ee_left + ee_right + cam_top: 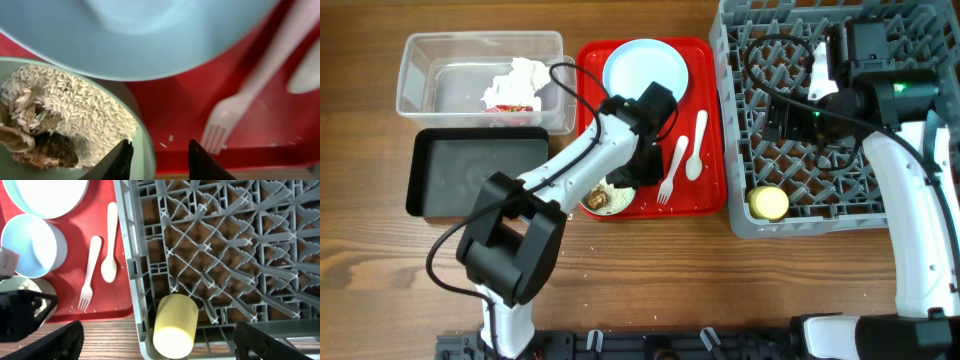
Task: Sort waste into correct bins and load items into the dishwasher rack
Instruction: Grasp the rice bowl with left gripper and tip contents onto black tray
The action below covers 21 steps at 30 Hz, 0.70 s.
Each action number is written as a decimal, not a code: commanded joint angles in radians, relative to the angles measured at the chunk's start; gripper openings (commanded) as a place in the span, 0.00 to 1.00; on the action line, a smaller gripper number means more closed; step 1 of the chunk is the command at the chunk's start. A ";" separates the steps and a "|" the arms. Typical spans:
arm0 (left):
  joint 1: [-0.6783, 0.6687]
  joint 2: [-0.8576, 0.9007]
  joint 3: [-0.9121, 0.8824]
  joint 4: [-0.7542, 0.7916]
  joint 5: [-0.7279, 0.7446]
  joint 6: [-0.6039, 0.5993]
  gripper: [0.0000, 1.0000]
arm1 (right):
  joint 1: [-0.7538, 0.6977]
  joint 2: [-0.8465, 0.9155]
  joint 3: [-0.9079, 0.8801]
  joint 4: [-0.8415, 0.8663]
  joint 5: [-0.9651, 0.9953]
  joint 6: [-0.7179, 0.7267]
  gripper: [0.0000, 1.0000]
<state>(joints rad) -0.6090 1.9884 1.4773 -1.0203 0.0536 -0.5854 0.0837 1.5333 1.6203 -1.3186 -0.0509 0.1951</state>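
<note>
We take this for a robotics lab bench staged as a kitchen clean-up rather than a real kitchen. A left arm [570,160] and a right arm [910,200], white and black, rise from the near edge of a wood-grain table [360,250], with a black cable [748,68] looping loose. The grey dishwasher rack [732,150] sits directly on the table beside a red tray [705,120], a clear tub [420,60] and a black tub [470,175]. The room beyond is out of view.
</note>
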 commanded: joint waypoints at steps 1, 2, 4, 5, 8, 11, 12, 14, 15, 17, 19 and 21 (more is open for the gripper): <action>-0.002 -0.012 -0.079 0.060 -0.025 -0.029 0.23 | 0.000 0.004 0.010 0.002 0.005 -0.020 0.97; -0.002 -0.012 -0.081 0.060 -0.026 -0.029 0.16 | 0.000 0.004 0.010 0.002 0.005 -0.020 0.97; -0.002 -0.012 -0.081 0.061 -0.025 -0.028 0.04 | 0.000 0.004 0.010 -0.002 0.005 -0.019 0.97; -0.002 -0.012 -0.080 0.060 -0.025 -0.029 0.04 | 0.000 0.003 0.010 -0.008 0.005 -0.019 0.97; -0.002 -0.040 -0.080 0.048 -0.021 -0.029 0.04 | 0.001 -0.007 0.010 -0.056 -0.024 -0.020 0.95; 0.000 -0.137 -0.080 0.027 -0.022 -0.028 0.04 | 0.036 -0.089 0.010 -0.149 -0.080 -0.040 0.90; 0.001 -0.169 -0.080 0.014 -0.022 -0.029 0.04 | 0.049 -0.127 0.010 -0.166 -0.072 -0.039 0.90; 0.017 -0.265 -0.080 -0.040 -0.022 -0.029 0.04 | 0.054 -0.227 0.010 -0.166 -0.069 -0.038 0.95; 0.033 -0.302 -0.080 -0.066 -0.021 -0.029 0.04 | 0.054 -0.257 0.010 -0.154 -0.056 -0.037 0.96; 0.077 -0.363 -0.080 -0.104 -0.021 -0.024 0.04 | 0.054 -0.286 0.010 -0.130 -0.043 -0.038 0.96; 0.177 -0.419 -0.080 -0.121 0.048 0.089 0.04 | 0.054 -0.280 0.010 -0.121 -0.043 -0.038 0.96; 0.296 -0.425 -0.080 -0.130 0.155 0.194 0.04 | 0.055 -0.260 0.008 -0.117 -0.043 -0.038 0.97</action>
<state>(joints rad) -0.4374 1.5909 1.3994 -1.1423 0.0811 -0.5411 0.1368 1.2488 1.6222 -1.4414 -0.1040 0.1669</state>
